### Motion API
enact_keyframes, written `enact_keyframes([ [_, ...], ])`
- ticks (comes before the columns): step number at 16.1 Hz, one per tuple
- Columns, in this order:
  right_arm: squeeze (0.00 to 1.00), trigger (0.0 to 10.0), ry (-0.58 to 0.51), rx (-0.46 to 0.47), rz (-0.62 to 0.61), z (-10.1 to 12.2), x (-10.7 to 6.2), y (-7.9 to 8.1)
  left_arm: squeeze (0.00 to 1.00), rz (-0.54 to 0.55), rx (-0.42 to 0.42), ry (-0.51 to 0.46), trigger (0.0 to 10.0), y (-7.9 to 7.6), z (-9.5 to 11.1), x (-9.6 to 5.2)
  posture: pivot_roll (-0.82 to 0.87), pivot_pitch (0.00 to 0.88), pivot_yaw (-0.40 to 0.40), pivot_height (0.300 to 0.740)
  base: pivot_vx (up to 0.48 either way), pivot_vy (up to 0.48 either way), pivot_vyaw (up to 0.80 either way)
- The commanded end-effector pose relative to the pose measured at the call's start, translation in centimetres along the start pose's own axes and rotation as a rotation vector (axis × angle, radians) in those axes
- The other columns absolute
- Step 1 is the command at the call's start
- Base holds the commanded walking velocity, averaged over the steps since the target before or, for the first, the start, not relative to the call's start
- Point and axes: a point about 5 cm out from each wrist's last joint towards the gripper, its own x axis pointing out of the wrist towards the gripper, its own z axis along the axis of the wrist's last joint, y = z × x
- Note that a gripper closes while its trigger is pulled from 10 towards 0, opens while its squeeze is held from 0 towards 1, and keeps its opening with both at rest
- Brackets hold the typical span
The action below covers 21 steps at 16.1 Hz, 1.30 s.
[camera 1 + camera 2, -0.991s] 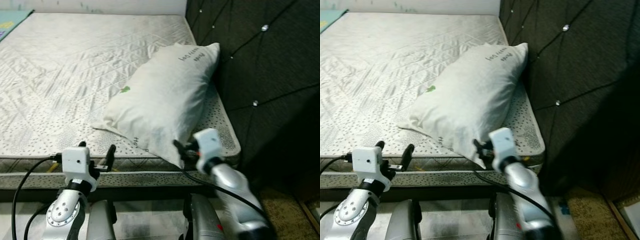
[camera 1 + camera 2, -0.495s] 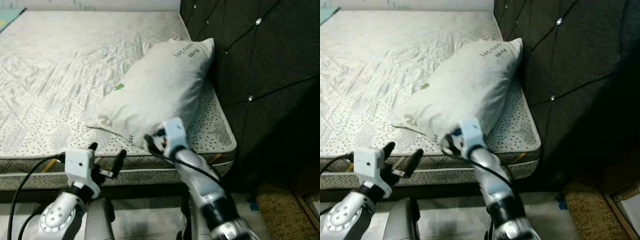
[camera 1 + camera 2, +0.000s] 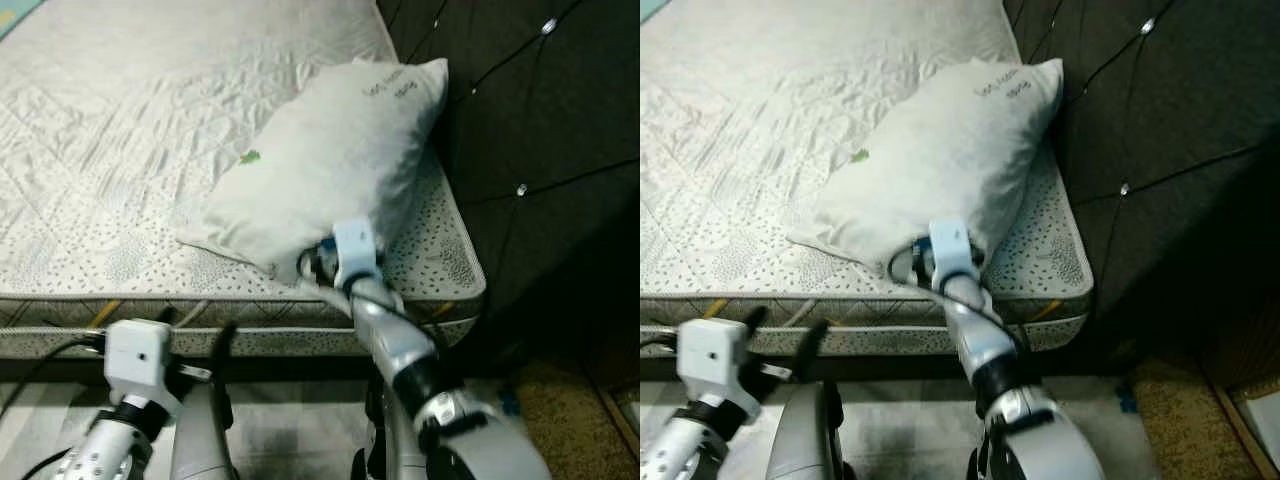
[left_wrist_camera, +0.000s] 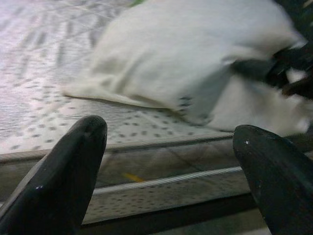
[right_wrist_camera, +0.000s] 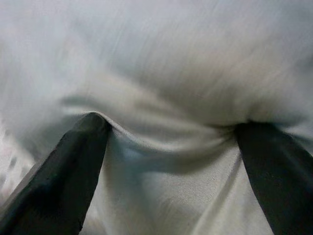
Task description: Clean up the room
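Cream fabric bunches between our right gripper (image 5: 171,132)'s spread fingers (image 5: 68,171), both tips pressed into the near corner of the pillow (image 3: 330,165). We see the pillow lying slantwise on the mattress (image 3: 120,130), its far end against the dark tufted headboard (image 3: 540,120), its near corner close to the mattress's front edge. Wide quilted mattress lies open on our left side of the pillow, and a strip of dotted border shows between pillow and headboard. We hold our left gripper (image 3: 195,345) low before the mattress's front edge, fingers (image 4: 58,181) parted and touching nothing, well apart from the pillow.
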Motion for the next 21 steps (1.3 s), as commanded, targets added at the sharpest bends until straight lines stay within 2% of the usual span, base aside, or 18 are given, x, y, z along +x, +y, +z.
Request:
enact_keyframes([
  [1,0.0,10.0,-0.131,0.041,-0.018,3.4,0.5,1.0,0.0,0.018,0.012,0.014,10.0,0.2,0.0,-0.3,0.14,0.191,-0.049,0.556,0.0,0.0,0.0],
  [2,0.0,10.0,-0.144,0.013,-0.066,3.2,0.5,-0.3,0.0,0.017,0.012,0.015,10.0,0.1,-0.1,-0.2,0.14,0.191,-0.049,0.556,0.0,0.0,0.0],
  [4,0.0,10.0,-0.157,-0.025,-0.108,3.1,0.4,-1.4,0.0,0.017,0.013,0.013,10.0,0.1,-0.1,0.0,0.13,0.188,-0.045,0.556,0.0,0.0,0.0],
  [5,0.0,10.0,-0.217,-0.09,-0.128,3.5,0.2,-2.3,0.0,0.019,0.015,0.008,10.0,0.0,0.0,0.1,0.13,0.187,-0.043,0.556,0.0,0.0,0.0],
  [7,0.0,10.0,-0.228,-0.058,-0.028,3.6,0.0,-2.3,0.0,0.018,0.015,0.01,10.0,0.1,0.0,0.2,0.12,0.181,-0.04,0.556,0.0,0.0,0.0],
  [8,0.0,10.0,-0.211,-0.068,-0.011,3.0,-0.1,-2.6,0.0,0.018,0.015,0.016,10.0,0.1,-0.1,0.2,0.12,0.179,-0.039,0.556,0.0,0.0,0.0],
  [9,0.0,10.0,-0.152,-0.122,-0.023,0.8,-0.6,-3.8,0.0,0.016,0.016,0.024,10.0,0.1,-0.4,0.3,0.11,0.172,-0.033,0.556,0.0,0.0,0.0],
  [11,0.0,10.0,-0.115,-0.153,-0.036,-0.1,-0.7,-4.0,0.0,0.012,0.018,0.027,10.0,0.1,-0.5,0.6,0.1,0.172,-0.028,0.556,0.0,0.0,0.0],
  [13,0.0,10.0,-0.159,-0.035,0.064,0.6,-1.0,-2.8,0.0,0.008,0.024,0.019,10.0,0.0,-0.3,0.8,0.11,0.167,-0.026,0.556,0.0,0.0,0.0],
  [14,0.0,10.0,-0.158,-0.035,0.189,0.3,-1.6,-1.6,0.0,0.016,0.023,0.021,10.0,0.3,-0.4,0.7,0.11,0.161,-0.023,0.556,0.0,0.0,0.0],
  [15,0.0,10.0,-0.123,-0.102,0.204,-0.7,-1.9,-1.5,0.0,0.017,0.025,0.025,10.0,0.4,-0.5,0.7,0.1,0.159,-0.022,0.556,0.0,0.0,0.0],
  [16,0.0,10.0,-0.091,-0.098,0.192,-1.5,-1.9,-1.7,0.0,0.011,0.027,0.028,10.0,0.3,-0.7,0.8,0.1,0.158,-0.021,0.556,0.0,0.0,0.0],
  [17,0.0,2.9,-0.066,-0.146,0.216,-2.1,-2.0,-1.3,0.0,0.004,0.029,0.026,10.0,0.2,-0.6,1.0,0.1,0.159,-0.018,0.556,0.0,0.0,0.0],
  [18,0.0,0.0,-0.059,-0.182,0.248,-2.3,-2.1,-0.8,0.0,0.001,0.03,0.024,10.0,0.1,-0.6,1.2,0.1,0.159,-0.018,0.556,0.0,0.0,0.0],
  [20,0.0,0.0,-0.088,-0.31,0.23,-1.8,-2.0,0.5,0.0,0.005,0.032,0.018,10.0,0.2,-0.6,1.5,0.1,0.148,-0.019,0.556,0.0,0.0,0.0],
  [21,0.0,7.1,-0.101,-0.334,0.198,-1.5,-1.8,0.6,0.0,0.006,0.035,0.015,10.0,0.3,-0.6,1.6,0.1,0.146,-0.019,0.556,0.0,0.0,0.0],
])
